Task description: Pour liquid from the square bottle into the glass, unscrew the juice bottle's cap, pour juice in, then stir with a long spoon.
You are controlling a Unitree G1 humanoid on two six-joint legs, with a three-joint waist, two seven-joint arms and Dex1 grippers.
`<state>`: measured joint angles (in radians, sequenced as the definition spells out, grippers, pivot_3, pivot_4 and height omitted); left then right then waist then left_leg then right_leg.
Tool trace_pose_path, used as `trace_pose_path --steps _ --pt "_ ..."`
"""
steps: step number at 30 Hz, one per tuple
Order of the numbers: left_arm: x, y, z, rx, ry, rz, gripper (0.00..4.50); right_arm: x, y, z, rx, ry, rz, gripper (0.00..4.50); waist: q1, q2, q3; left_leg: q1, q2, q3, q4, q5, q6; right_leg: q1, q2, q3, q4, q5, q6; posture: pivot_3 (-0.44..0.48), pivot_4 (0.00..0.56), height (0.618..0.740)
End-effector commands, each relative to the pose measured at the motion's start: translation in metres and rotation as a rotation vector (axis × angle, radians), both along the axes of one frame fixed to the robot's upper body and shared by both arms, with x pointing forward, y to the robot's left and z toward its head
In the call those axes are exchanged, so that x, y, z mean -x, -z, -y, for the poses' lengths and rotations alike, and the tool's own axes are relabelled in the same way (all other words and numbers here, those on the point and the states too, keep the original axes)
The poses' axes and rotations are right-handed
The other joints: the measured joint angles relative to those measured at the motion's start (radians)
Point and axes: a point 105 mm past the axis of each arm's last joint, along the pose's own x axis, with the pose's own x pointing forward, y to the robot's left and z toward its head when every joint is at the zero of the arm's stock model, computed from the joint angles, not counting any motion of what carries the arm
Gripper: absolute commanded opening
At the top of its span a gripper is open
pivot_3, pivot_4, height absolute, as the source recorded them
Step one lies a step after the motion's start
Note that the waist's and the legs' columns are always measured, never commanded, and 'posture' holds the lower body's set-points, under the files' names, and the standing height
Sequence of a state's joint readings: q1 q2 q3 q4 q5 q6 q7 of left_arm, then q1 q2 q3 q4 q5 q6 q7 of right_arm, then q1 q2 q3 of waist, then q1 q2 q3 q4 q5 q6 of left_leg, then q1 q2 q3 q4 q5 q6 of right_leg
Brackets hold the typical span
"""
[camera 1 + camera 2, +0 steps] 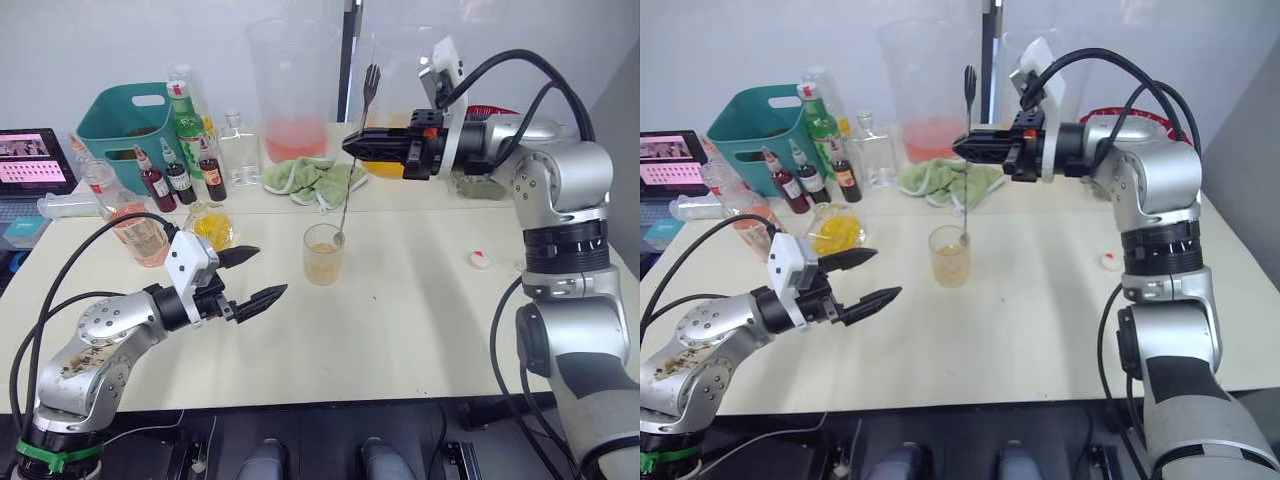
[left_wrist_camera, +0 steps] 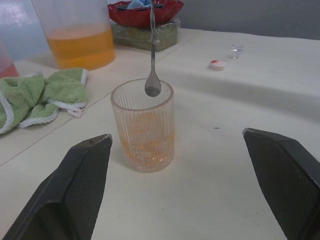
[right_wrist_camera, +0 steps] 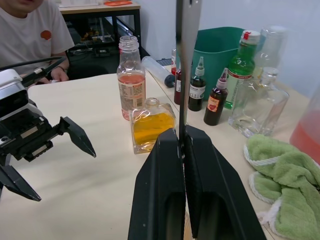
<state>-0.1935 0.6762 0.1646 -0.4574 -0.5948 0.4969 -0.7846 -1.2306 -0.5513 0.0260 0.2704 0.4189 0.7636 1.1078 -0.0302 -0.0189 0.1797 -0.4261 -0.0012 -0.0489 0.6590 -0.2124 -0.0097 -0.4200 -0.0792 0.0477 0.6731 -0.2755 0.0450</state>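
The ribbed glass (image 1: 323,255) stands mid-table, holding pale orange liquid in its lower half. My right gripper (image 1: 357,145) is shut on the long spoon (image 1: 352,180) high on its stem, well above the table. The spoon hangs nearly upright with its small bowl (image 2: 152,87) at the glass's rim, above the liquid. My left gripper (image 1: 255,275) is open and empty, low over the table to the left of the glass. The square bottle (image 1: 212,228) of yellow liquid and the uncapped juice bottle (image 3: 131,82) stand further left. The white cap (image 1: 481,260) lies at the right.
A green cloth (image 1: 310,180) lies behind the glass. Two big pitchers (image 1: 292,90) stand at the back. A teal basket (image 1: 130,120), a green bottle (image 1: 186,125), small dark-red bottles (image 1: 180,180) and a clear flask (image 1: 240,150) crowd the back left. A seated person (image 3: 35,35) is beyond the table.
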Motion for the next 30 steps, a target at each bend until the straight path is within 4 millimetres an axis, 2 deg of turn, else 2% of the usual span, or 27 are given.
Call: trace_pose_path --steps 1,4,11,13,16,20,22,24,25,30 --pt "0.005 -0.018 0.002 0.026 0.021 0.069 4.44 0.013 -0.040 0.010 -0.178 -0.010 0.035 0.00 0.002 0.000 0.000 0.000 0.000 0.000 0.000 0.000 0.000 0.000 0.000 0.000 0.000 0.000 0.000 0.000 0.150 0.740" --pt "0.007 -0.024 0.003 0.043 0.033 0.080 4.44 0.015 -0.061 0.022 -0.295 0.016 0.025 0.00 0.003 0.000 0.000 -0.001 0.000 0.000 0.000 0.000 0.000 -0.001 0.000 0.000 0.000 0.000 0.000 0.000 0.150 0.740" --pt "0.014 -0.039 0.007 0.096 0.109 0.031 4.44 0.007 -0.079 0.073 -0.439 0.199 -0.047 0.00 0.016 0.000 0.000 0.000 0.000 0.002 0.001 0.000 0.000 0.001 0.000 0.000 -0.001 0.000 0.000 0.000 0.150 0.740" --pt "0.014 -0.042 0.006 0.098 0.135 0.005 4.44 0.002 -0.083 0.091 -0.414 0.343 -0.033 0.00 0.016 0.000 0.000 -0.001 0.000 0.002 0.001 0.000 0.000 0.000 0.000 0.000 -0.001 0.000 0.000 0.000 0.150 0.740" --pt "0.016 -0.041 0.007 0.077 0.171 -0.043 4.44 -0.003 -0.076 0.113 -0.274 0.563 0.006 0.00 0.015 0.000 0.000 -0.002 0.000 0.003 0.001 0.000 0.000 -0.001 0.000 0.000 -0.001 0.000 0.000 0.000 0.150 0.740" --pt "0.019 -0.039 0.008 0.052 0.210 -0.066 4.44 0.001 -0.052 0.124 -0.073 0.647 -0.077 0.00 0.011 0.000 0.000 -0.003 0.000 0.003 0.000 0.000 0.000 -0.001 0.000 0.000 -0.003 0.000 0.000 0.000 0.150 0.740" --pt "0.015 -0.038 0.010 0.056 0.199 -0.057 4.44 -0.003 -0.020 0.133 0.058 0.710 -0.293 0.00 0.007 0.000 0.000 -0.003 0.000 0.003 0.000 0.000 0.000 -0.001 0.001 0.001 -0.003 0.000 0.000 0.000 0.150 0.740" --pt "0.015 -0.036 0.015 0.057 0.206 -0.050 4.44 0.003 0.006 0.134 0.161 0.657 -0.499 0.00 0.006 0.000 0.000 -0.002 0.001 0.004 0.001 0.000 0.000 0.000 0.001 0.001 -0.003 0.000 0.000 0.000 0.150 0.740" --pt "0.017 -0.034 0.017 0.054 0.211 -0.053 4.44 0.005 0.011 0.131 0.193 0.608 -0.539 0.00 0.006 0.000 0.000 -0.002 0.001 0.004 0.001 0.000 0.000 0.000 0.001 0.001 -0.004 0.000 0.000 0.000 0.150 0.740" --pt "0.022 -0.026 0.019 0.040 0.194 -0.063 4.44 -0.008 0.052 0.141 0.291 0.669 -0.745 0.00 -0.008 0.000 0.000 -0.003 0.001 0.004 0.001 0.000 0.000 -0.001 0.001 0.002 -0.006 0.000 0.000 0.000 0.150 0.740"
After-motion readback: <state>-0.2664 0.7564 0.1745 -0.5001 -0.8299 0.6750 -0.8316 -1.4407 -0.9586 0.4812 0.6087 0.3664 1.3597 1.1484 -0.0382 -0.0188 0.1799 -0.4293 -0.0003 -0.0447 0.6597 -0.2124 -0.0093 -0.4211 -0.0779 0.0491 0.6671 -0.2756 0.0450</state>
